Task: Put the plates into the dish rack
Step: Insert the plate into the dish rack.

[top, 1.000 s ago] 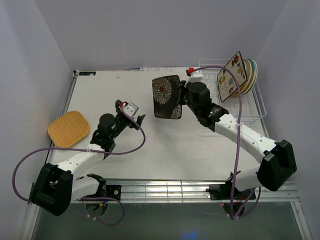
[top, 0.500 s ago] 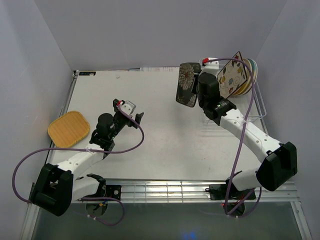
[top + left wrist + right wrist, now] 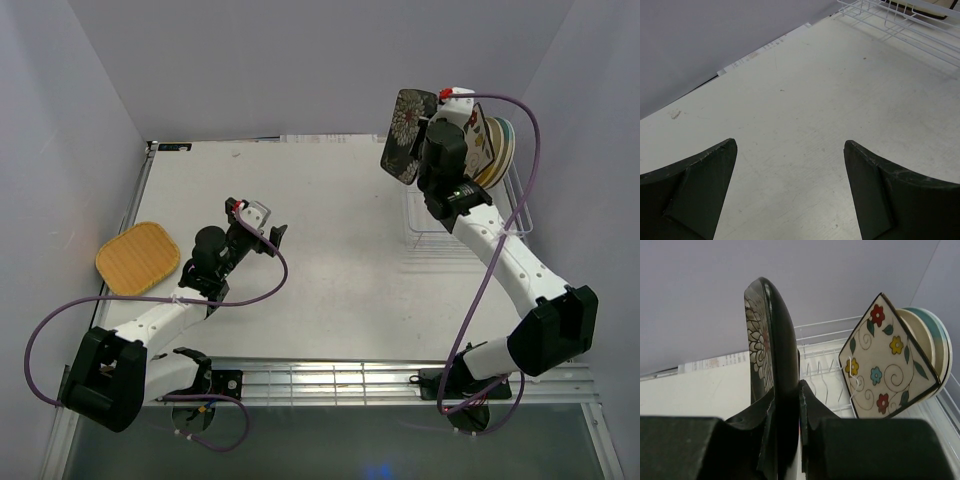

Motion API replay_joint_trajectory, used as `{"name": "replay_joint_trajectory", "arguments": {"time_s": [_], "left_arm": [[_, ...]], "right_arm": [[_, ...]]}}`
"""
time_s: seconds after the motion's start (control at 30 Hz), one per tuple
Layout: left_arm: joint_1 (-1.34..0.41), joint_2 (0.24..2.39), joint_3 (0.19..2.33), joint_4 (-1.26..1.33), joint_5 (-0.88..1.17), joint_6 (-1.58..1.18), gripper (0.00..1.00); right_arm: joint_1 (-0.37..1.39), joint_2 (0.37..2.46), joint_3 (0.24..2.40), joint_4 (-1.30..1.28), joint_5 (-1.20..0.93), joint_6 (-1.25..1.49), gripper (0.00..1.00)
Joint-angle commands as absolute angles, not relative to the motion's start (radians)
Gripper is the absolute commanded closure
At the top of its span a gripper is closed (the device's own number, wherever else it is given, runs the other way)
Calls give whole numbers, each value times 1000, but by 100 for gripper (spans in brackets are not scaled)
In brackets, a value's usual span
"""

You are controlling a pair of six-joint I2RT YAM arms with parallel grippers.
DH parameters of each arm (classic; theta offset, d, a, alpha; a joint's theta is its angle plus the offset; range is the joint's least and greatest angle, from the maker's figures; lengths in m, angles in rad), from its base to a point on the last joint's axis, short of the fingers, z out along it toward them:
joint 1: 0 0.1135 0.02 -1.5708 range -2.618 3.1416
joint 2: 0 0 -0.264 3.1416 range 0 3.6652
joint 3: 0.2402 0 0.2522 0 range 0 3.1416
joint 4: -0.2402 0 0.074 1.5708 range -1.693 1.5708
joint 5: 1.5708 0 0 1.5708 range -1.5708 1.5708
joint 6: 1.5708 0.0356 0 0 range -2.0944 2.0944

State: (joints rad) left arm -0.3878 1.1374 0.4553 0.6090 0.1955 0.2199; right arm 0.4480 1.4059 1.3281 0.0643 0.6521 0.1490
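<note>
Clamping the black floral plate (image 3: 771,330) by its lower edge, the right gripper (image 3: 787,390) has both fingers pressed to the plate's faces, and the plate stands on edge, nearly upright.

Change over the last second: this plate was out over the middle of the table (image 3: 330,290), short of the rack. In the top view it has travelled toward 1 o'clock and risen, and now sits at the far-left corner of the dish rack (image 3: 515,215). The grip has not altered on the way.

From the right wrist, the flowered cream plate (image 3: 885,360) is at 3 o'clock of the held plate, apart from it, leaning on one corner in the tines. Round plates stand behind it, one of them the teal-rimmed plate (image 3: 937,335) — their count is not clear.

Judgement: transport is about done and the step is turning into placement. Bare tines show between the held plate and the flowered one — a free slot, probably. Next the plate needs lowering, edge first. The risk is clipping the rack's rim wire or knocking the flowered plate.

The left gripper (image 3: 790,145) has not moved. Its jaws stand wide apart over bare table, holding nothing.

Remaining: the plain orange-yellow plate (image 3: 138,257) lies flat at the table's left edge, at 9 o'clock of the left gripper and well apart from it. It is the last plate seen outside the rack.
</note>
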Motion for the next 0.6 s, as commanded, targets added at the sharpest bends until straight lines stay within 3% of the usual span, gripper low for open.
{"name": "replay_joint_trajectory", "arguments": {"time_s": [0.0,0.57], "left_arm": [[-382,1124,476,627,210,207,2],[-380,1080,466,620,247,201,2]], "right_arm": [[420,1428,1434,322,699,117,92],[344,1690,1468,794,804,-155,92]]}}
